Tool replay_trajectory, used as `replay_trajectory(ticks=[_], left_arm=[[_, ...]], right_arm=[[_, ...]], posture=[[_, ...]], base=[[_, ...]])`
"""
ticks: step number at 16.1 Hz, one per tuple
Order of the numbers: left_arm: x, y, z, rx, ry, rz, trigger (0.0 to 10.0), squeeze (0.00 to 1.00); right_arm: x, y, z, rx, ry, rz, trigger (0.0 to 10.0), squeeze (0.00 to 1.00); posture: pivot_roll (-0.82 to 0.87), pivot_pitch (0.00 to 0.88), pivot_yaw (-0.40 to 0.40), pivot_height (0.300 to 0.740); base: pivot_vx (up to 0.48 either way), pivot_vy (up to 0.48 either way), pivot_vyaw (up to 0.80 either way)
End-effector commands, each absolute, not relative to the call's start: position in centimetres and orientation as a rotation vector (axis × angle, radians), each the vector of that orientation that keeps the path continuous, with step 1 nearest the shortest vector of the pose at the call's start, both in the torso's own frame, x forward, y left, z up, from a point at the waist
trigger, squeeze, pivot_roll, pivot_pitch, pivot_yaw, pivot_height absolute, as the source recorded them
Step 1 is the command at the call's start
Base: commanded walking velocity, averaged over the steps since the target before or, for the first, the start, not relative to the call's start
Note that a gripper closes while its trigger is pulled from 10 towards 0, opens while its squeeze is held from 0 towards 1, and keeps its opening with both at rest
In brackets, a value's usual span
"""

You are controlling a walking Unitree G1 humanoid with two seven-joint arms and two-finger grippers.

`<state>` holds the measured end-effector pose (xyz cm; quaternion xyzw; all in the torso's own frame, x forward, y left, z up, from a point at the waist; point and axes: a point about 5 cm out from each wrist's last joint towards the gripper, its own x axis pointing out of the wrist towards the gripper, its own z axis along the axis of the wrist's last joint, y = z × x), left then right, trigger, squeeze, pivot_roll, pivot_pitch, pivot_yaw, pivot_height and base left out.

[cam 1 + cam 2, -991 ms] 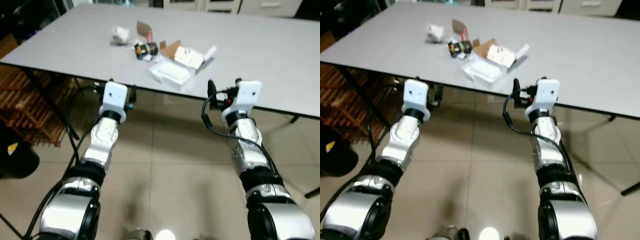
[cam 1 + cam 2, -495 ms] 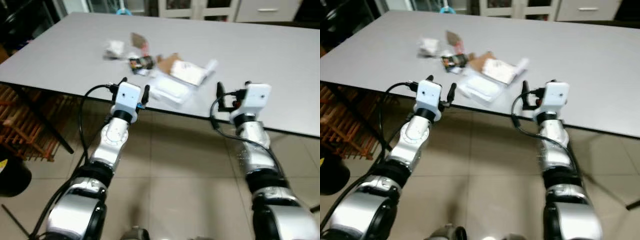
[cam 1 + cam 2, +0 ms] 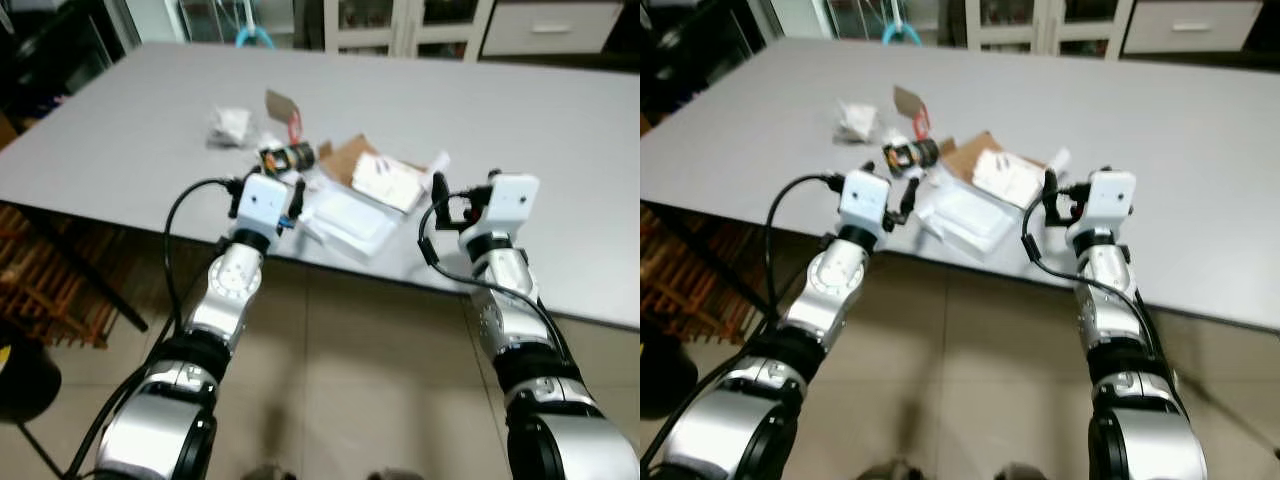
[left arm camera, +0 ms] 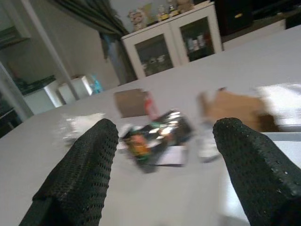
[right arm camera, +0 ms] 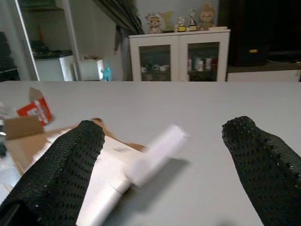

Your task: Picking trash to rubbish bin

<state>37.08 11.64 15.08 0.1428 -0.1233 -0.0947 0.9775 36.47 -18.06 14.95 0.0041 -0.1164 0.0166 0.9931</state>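
Note:
Trash lies on a grey table (image 3: 560,130): crumpled white paper (image 3: 228,125), a brown card scrap with red print (image 3: 285,108), a dark crushed can (image 3: 287,157), a white foam tray (image 3: 345,215), and an opened brown box holding a white packet (image 3: 385,178), with a white roll (image 5: 155,153) beside it. My left gripper (image 3: 270,186) is open at the table's near edge, pointing at the can (image 4: 153,136) with nothing between its fingers (image 4: 87,160). My right gripper (image 3: 465,186) is open too, at the edge right of the box, facing the white roll.
A wooden rack (image 3: 50,290) stands under the table on the left, with a black bin (image 3: 20,385) on the tiled floor beside it. White cabinets (image 3: 400,15) line the wall beyond the table. The table's right half is bare.
The camera has moved closer to the table. Both grippers have kept about the same height and now sit nearer the trash.

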Motion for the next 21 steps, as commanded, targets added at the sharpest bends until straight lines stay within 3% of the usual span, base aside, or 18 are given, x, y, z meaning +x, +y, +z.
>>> replay_trajectory(ticks=[1,21], left_arm=[[36.9,12.8,14.3,0.297,-0.215,-0.168,10.0,0.00],[36.9,12.2,13.5,0.262,-0.149,-0.250,10.0,0.00]], right_arm=[[36.3,-17.2,14.4,0.011,-0.220,0.057,10.0,0.00],[36.6,-18.2,14.2,-0.024,-0.174,0.013,10.0,0.00]], posture=[[-0.02,0.103,0.070,0.740],[-0.02,0.136,0.062,0.740]], base=[[0.480,0.000,0.00],[0.034,0.000,0.00]])
